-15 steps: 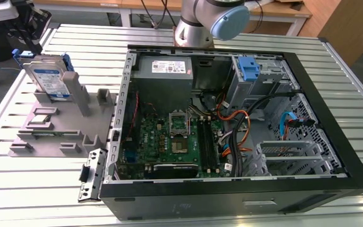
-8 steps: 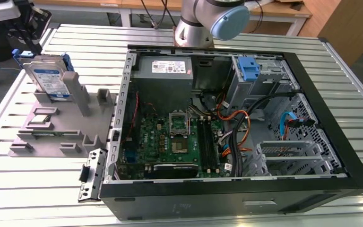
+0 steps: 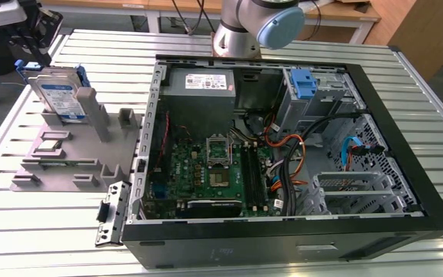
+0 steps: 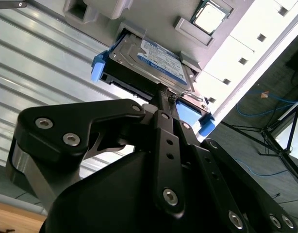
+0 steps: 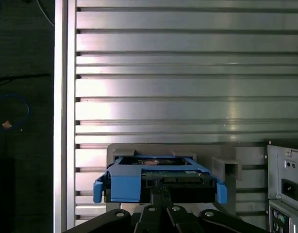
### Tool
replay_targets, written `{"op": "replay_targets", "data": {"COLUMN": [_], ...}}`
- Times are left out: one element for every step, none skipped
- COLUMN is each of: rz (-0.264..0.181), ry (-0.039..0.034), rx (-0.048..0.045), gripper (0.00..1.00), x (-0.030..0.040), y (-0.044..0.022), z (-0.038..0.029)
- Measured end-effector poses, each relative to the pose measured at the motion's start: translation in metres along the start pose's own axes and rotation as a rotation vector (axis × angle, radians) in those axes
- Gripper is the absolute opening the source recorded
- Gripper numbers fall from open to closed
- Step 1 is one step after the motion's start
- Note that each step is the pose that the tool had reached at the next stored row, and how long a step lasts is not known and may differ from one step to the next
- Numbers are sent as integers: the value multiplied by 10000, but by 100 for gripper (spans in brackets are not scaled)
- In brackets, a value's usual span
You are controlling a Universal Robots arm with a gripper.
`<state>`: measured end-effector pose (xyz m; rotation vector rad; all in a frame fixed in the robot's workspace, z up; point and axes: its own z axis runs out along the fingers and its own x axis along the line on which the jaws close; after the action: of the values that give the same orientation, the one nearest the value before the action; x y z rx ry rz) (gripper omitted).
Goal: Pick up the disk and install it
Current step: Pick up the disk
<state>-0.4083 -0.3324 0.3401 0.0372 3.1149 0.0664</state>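
The disk (image 3: 56,95) is a silver drive with a white-and-blue label and blue rails. It stands upright on edge in a slot of the grey holder (image 3: 75,156), at the exterior view's left. In both wrist views my gripper (image 4: 161,90) (image 5: 161,191) is close to the disk's (image 4: 154,60) (image 5: 158,177) connector edge, its tips between the blue rail ends. The black fingers (image 4: 163,121) lie together with nothing between them. I cannot tell whether the tips touch the disk.
An open computer case (image 3: 406,144) lies on the slatted metal table (image 3: 44,231), with a grey power-supply box (image 3: 206,83), a motherboard and cables inside. A blue latch (image 3: 304,85) sits at the drive bay at the back right. A processor chip (image 4: 210,17) rests on the holder.
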Motion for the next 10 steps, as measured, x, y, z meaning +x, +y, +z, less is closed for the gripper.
{"op": "replay_targets", "data": {"rz": [-4, -9, -14, -18, -22, -27, -32, -36, -41, -45], "ry": [0, 1, 1, 2, 2, 2, 2, 2, 3, 2], "rx": [0, -1, 0, 0, -1, -1, -1, -1, -1, -1], "gripper": [10, 10, 10, 10, 10, 10, 10, 10, 10, 10], "x": [0, 0, 0, 0, 0, 0, 0, 0, 0, 0], "y": [0, 0, 0, 0, 0, 0, 0, 0, 0, 0], "z": [0, 0, 0, 0, 0, 0, 0, 0, 0, 0]}}
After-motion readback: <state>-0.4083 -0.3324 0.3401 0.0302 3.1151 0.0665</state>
